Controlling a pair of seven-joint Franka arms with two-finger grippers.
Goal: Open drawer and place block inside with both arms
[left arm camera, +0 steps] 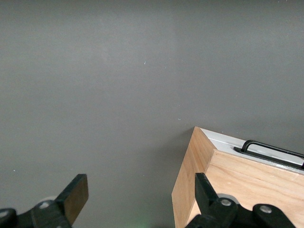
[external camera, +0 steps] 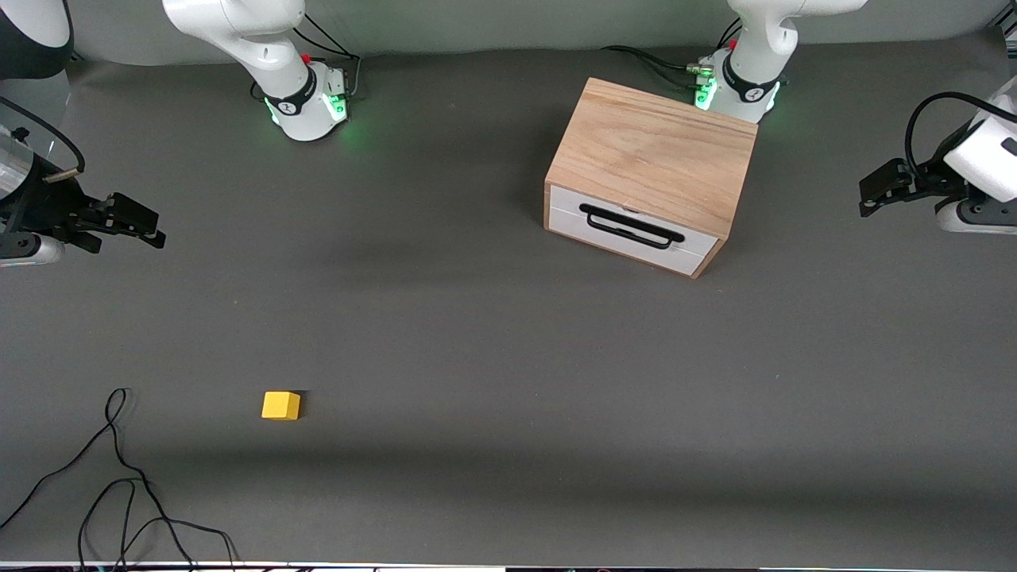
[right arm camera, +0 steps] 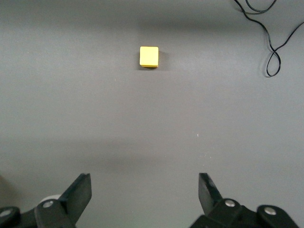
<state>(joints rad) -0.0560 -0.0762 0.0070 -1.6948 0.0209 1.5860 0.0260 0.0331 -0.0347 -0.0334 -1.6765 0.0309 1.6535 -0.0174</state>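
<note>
The light wooden box [external camera: 655,151] stands close to the left arm's base, and its white drawer [external camera: 632,230] is closed, with the black handle [external camera: 632,226] facing the front camera. The small yellow block [external camera: 280,405] lies on the table toward the right arm's end, much nearer to the front camera. My right gripper [external camera: 147,222] hangs open and empty over the table at that end; in its wrist view the block [right arm camera: 148,56] lies well ahead of the gripper [right arm camera: 142,190]. My left gripper [external camera: 870,195] is open and empty beside the box, whose corner [left arm camera: 228,175] and handle [left arm camera: 270,149] show past the gripper [left arm camera: 141,192].
A loose black cable [external camera: 119,485] curls on the grey table [external camera: 493,357] near the front edge at the right arm's end, close to the block; the same cable [right arm camera: 275,42] shows in the right wrist view. Both arm bases [external camera: 306,103] glow green.
</note>
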